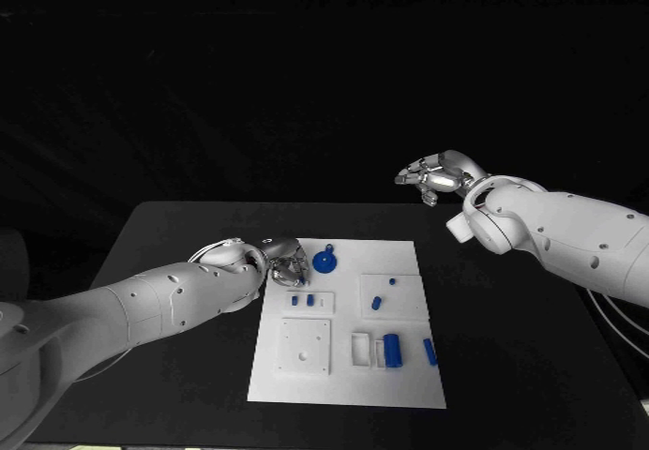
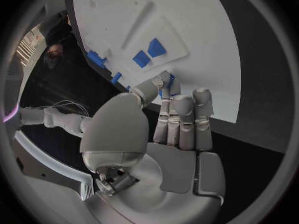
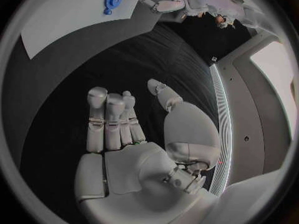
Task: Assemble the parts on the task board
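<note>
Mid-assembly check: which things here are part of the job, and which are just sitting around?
Part of the job:
task board
round blue part
long blue part
small blue parts
left hand, over the board's edge
right hand, raised off the board

Just around:
black table

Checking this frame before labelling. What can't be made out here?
- Whether the left hand holds a part: the head view shows its fingers bunched at the task board's edge; in the left wrist view the thumb covers a bit of blue.
- The round blue part: too small in the head view to tell its shape or seating.
- Right hand: raised off the board; its palm is turned away in the head view.
</note>
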Action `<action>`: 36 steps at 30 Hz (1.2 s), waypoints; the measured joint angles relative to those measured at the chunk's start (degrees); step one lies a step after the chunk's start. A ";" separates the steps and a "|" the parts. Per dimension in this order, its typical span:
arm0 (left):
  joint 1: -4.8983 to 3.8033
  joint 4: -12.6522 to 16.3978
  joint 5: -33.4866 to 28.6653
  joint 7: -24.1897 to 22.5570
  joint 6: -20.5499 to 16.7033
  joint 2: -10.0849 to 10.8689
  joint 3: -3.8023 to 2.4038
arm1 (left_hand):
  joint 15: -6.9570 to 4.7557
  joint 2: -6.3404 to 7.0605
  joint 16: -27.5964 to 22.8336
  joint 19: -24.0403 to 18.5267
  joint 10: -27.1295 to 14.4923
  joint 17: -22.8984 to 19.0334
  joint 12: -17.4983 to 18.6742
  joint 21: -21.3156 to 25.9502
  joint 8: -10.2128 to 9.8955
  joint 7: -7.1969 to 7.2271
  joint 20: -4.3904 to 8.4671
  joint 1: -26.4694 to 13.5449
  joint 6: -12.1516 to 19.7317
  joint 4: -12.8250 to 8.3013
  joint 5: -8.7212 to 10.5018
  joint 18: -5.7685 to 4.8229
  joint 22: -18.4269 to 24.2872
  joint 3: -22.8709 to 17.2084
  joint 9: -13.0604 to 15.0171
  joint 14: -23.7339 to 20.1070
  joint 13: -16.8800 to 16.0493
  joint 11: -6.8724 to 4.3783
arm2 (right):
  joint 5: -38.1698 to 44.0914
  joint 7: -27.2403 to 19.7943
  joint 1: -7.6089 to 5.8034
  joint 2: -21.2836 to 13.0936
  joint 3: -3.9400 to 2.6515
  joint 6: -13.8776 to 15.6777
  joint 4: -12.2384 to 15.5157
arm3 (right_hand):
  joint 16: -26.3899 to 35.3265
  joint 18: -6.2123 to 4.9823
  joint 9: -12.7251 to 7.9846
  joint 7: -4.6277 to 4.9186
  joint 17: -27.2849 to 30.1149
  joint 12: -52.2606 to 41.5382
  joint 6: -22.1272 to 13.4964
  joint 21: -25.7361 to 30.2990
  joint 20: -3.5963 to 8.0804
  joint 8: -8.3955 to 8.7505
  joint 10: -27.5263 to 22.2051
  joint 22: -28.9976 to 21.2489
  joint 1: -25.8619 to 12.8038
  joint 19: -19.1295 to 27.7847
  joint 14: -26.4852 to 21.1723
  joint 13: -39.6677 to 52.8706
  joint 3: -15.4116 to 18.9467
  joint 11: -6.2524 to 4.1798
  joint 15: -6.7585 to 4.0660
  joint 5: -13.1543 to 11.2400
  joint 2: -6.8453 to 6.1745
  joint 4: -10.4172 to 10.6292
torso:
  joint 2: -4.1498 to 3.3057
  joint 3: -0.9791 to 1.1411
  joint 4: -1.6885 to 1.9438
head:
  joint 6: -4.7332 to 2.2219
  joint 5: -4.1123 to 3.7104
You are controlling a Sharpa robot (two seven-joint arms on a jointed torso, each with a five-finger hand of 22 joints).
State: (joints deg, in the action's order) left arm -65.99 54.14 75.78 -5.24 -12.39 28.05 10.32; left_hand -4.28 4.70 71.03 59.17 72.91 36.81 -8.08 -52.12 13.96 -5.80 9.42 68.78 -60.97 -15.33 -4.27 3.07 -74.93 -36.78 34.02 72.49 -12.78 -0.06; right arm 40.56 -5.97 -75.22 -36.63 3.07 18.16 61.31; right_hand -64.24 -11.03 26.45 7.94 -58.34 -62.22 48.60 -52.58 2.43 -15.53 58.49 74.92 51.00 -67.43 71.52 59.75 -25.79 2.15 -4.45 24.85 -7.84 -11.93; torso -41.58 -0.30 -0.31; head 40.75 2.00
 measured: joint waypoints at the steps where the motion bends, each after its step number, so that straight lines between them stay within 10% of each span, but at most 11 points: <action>1: 0.01 0.00 -0.05 0.00 -0.08 0.02 0.00 | 0.00 -0.03 0.00 0.00 0.00 0.00 0.00 0.00 -0.01 0.00 0.00 -0.03 0.00 0.00 0.00 -0.01 0.00 0.00 0.00 0.00 0.01 0.00 | 0.00 0.00 0.00 0.00 0.00 0.00 -0.01 | 0.00 0.00 0.00 0.00 0.00 0.00 0.00 0.00 0.00 0.00 0.00 0.00 0.00 0.00 0.00 0.00 0.00 0.00 0.00 0.00 0.00 0.00 | 0.00 -0.01 0.00 | 0.00 0.00; 36: 0.07 1.08 -1.64 -0.22 -1.54 0.71 -0.05 | 0.00 -0.08 0.20 -0.09 0.39 -0.05 0.09 0.00 0.19 0.01 -0.14 -0.12 0.01 -0.31 -0.21 -0.02 0.02 -0.25 0.08 0.00 -0.17 0.08 | 0.00 -0.01 0.00 0.07 0.00 -0.02 -0.14 | 0.00 0.01 0.00 0.10 0.00 0.00 -0.10 0.00 -0.11 0.00 0.00 -0.01 0.00 -0.08 0.00 -0.06 0.00 0.00 0.00 0.00 0.00 0.00 | 0.01 -0.02 0.03 | 0.05 -0.25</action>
State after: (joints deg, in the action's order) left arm -65.92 55.22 74.14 -5.45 -13.94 28.76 10.27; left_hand -4.28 4.62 71.23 59.08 73.30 36.77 -7.98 -52.12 14.15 -5.79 9.28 68.66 -60.96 -15.64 -4.48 3.05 -74.91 -37.03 34.10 72.49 -12.95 0.02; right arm 40.56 -5.98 -75.22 -36.56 3.07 18.14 61.17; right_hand -64.24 -11.03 26.45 8.04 -58.34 -62.22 48.50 -52.58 2.32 -15.53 58.48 74.91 51.00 -67.51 71.51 59.69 -25.79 2.15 -4.45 24.85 -7.84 -11.93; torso -41.58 -0.31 -0.28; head 40.80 1.75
